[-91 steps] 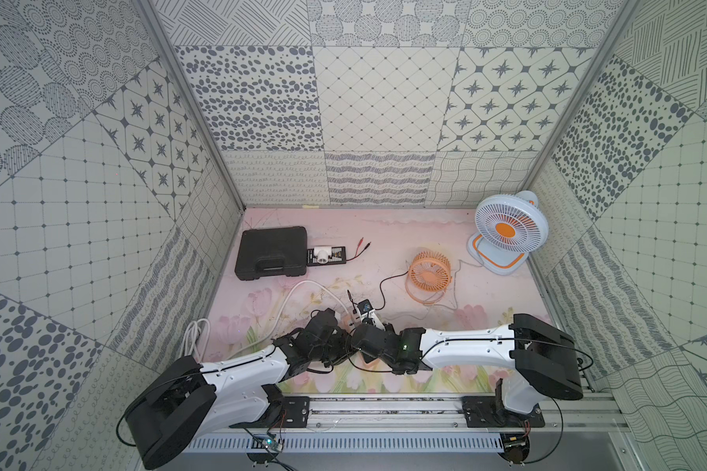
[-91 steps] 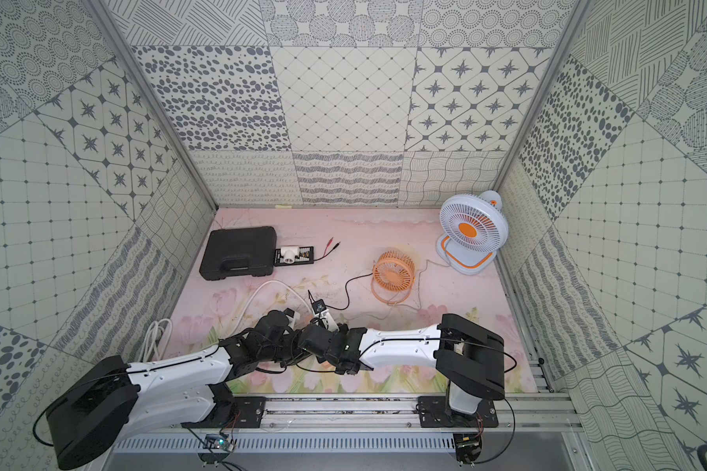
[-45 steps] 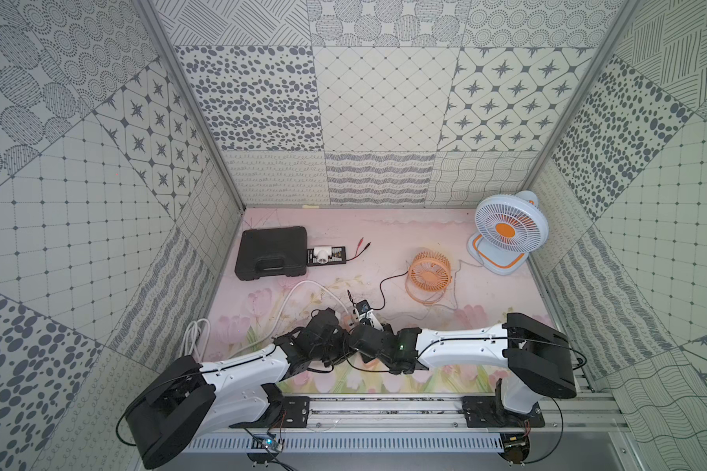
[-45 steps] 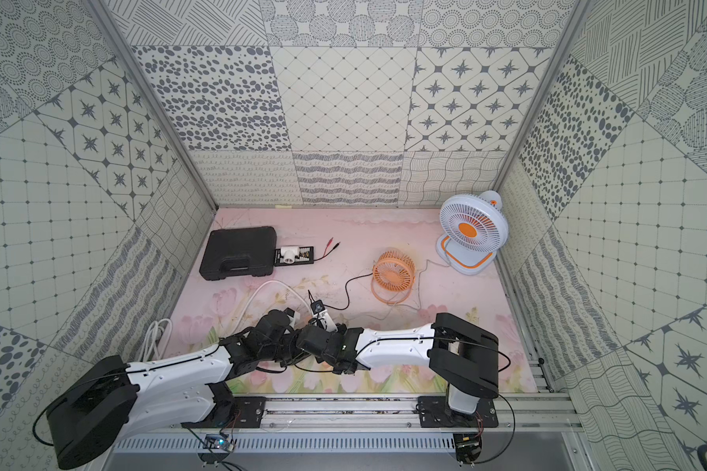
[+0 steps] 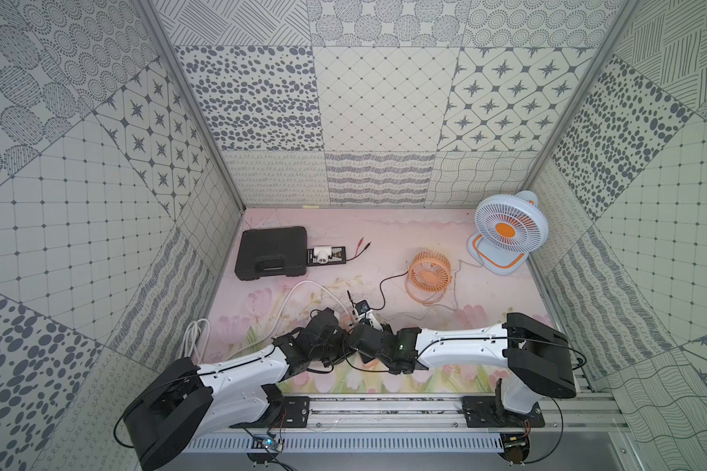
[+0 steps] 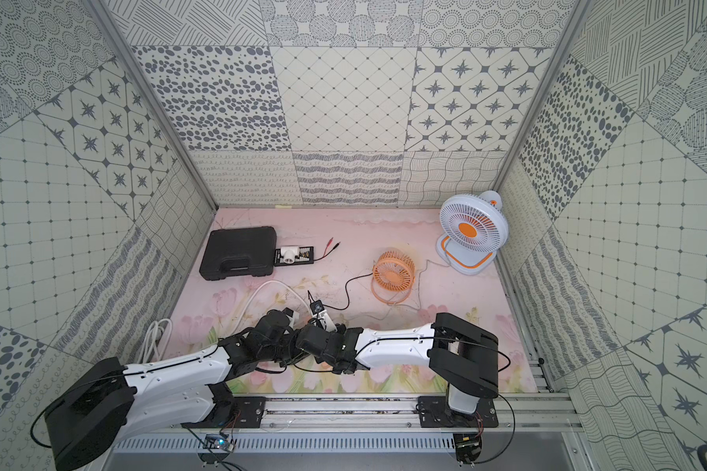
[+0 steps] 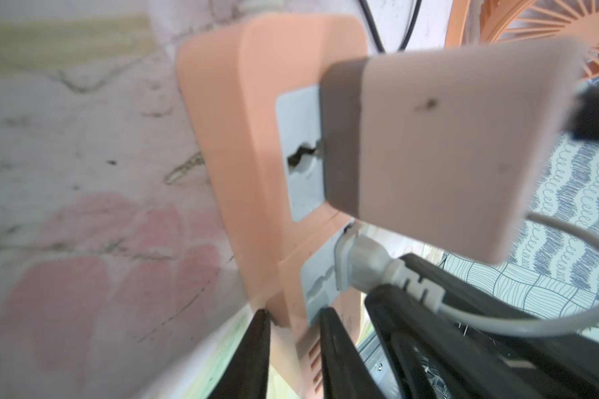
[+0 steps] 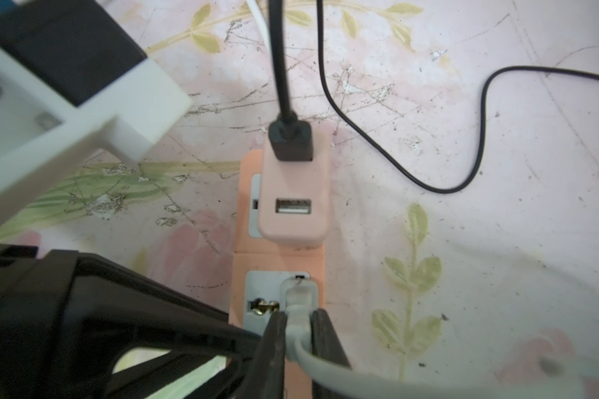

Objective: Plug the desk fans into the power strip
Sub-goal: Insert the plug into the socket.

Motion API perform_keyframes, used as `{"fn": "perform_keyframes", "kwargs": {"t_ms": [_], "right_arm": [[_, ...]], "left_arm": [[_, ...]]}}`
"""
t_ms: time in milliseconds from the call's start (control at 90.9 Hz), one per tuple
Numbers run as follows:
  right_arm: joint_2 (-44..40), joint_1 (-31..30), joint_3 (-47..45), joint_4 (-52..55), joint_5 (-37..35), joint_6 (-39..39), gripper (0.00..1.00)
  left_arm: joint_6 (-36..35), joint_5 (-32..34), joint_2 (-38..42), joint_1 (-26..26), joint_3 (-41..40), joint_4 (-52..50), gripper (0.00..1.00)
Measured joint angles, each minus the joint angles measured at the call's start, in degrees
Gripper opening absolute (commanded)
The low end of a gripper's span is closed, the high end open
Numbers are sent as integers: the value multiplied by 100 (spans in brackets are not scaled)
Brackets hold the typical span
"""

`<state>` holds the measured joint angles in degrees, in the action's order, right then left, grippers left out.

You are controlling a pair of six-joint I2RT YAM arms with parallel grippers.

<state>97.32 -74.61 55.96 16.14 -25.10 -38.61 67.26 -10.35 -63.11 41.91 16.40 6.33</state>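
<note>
Fingers (image 7: 256, 345) of the left gripper (image 7: 293, 321) are standing narrow and pinching one end of the power strip (image 7: 249, 138), one on each side. The strip is lying on the floral mat (image 5: 486, 310) near the front middle, under both wrists.
- Item: white cord coil (image 5: 197, 338), lying by the left wall.
- Item: black carrying case (image 5: 271, 253), sitting shut, contents hidden. Just beside it a black tray (image 5: 337, 256) is carrying a white fitting (image 5: 318, 255).
- Item: pink USB adapter (image 8: 301, 179), sitting in the socket farther from the fingers and taking a black USB plug (image 8: 291, 138).
- Item: right gripper (image 8: 298, 321), clamping the white plug (image 8: 300, 297), whose face is resting against the nearer socket.
- Item: orange mini fan (image 5: 429, 271), lying on the mat.
- Item: white-and-orange desk fan (image 5: 507, 228), standing upright in the far right corner.
</note>
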Motion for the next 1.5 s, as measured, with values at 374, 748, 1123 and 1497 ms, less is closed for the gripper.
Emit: {"fn": "perform_keyframes", "kwargs": {"t_ms": [374,748,1123,1497], "right_arm": [[-2,-7,48,81,133,-146,0],[-2,-4,50,83,138,-173,0],[57,-7,142,208,114,-199,0],[251,-39,452,603,26,-278,0]], "left_arm": [[0,155,20,0,0,-52,33],[2,164,79,0,-122,94,31],[2,179,129,0,-129,72,28],[2,181,127,0,-114,44,27]]}}
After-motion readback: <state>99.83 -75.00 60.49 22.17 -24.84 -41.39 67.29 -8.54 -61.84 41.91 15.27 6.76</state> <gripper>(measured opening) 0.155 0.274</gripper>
